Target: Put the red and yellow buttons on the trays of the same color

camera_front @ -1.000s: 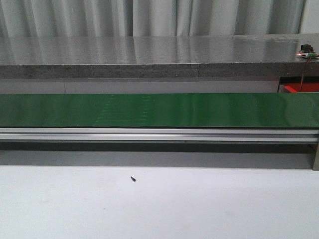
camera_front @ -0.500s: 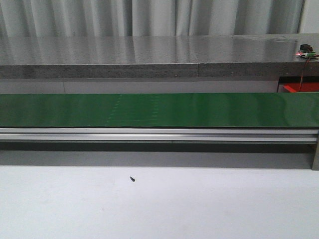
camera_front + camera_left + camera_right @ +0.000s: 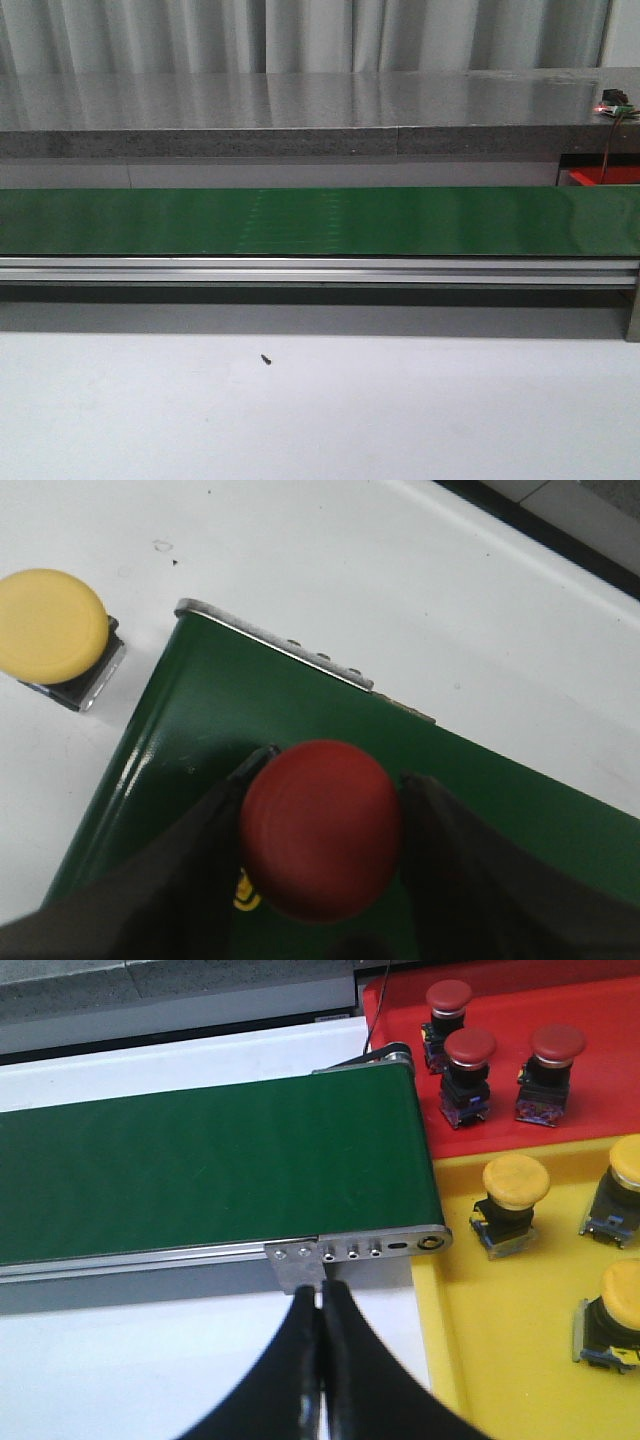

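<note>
In the left wrist view a red button (image 3: 320, 830) sits between the dark fingers of my left gripper (image 3: 338, 770), which is half open around its round cap above the end of the green conveyor belt (image 3: 200, 700). A yellow button (image 3: 50, 625) stands on the white table beside that belt end. In the right wrist view my right gripper (image 3: 322, 1290) is shut and empty over the white table by the belt's other end (image 3: 350, 1250). Beyond it, the red tray (image 3: 600, 990) holds three red buttons (image 3: 468, 1060) and the yellow tray (image 3: 450, 1310) holds three yellow buttons (image 3: 515, 1182). Neither gripper shows in the front view.
The front view shows the long green belt (image 3: 320, 220) on its aluminium rail (image 3: 320, 270), a grey counter (image 3: 300, 110) behind, white table in front with a small dark speck (image 3: 267, 358), and a sliver of the red tray (image 3: 605, 176) at far right.
Faint marks on the green belt have drifted to the right in the front view. Nothing else differs there.
</note>
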Motion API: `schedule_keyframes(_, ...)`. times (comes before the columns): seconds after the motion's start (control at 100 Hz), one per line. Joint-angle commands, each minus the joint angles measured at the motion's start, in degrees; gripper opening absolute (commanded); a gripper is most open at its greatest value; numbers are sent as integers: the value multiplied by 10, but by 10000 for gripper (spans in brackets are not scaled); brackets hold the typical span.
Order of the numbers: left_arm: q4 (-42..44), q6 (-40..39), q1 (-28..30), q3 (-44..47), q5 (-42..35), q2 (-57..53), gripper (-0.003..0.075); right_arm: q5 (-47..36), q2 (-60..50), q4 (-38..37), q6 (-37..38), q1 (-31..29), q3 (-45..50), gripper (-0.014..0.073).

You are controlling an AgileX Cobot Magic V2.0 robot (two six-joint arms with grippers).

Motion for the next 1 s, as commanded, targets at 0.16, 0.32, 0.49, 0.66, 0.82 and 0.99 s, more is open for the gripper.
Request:
schedule_keyframes(0.16,-17,11,-3,-14,-14,-33,598,-44,0,0,-2,0,-15,-122)
schedule_keyframes(0.32,-18,14,-3,-14,-15,-48,571,-44,0,0,-2,0,-15,-122)
schedule_keyframes(0.49,-16,16,-1,-14,-32,-85,564,-44,0,0,-2,0,-15,-122)
schedule_keyframes(0.66,-8,16,1,-14,-51,-112,564,-44,0,0,-2,0,-15,-122)
schedule_keyframes(0.82,-7,1,14,-14,-63,-112,564,-44,0,0,-2,0,-15,-122)
schedule_keyframes(0.99,-7,-27,48,-14,-78,-112,563,-44,0,0,-2,0,-15,-122)
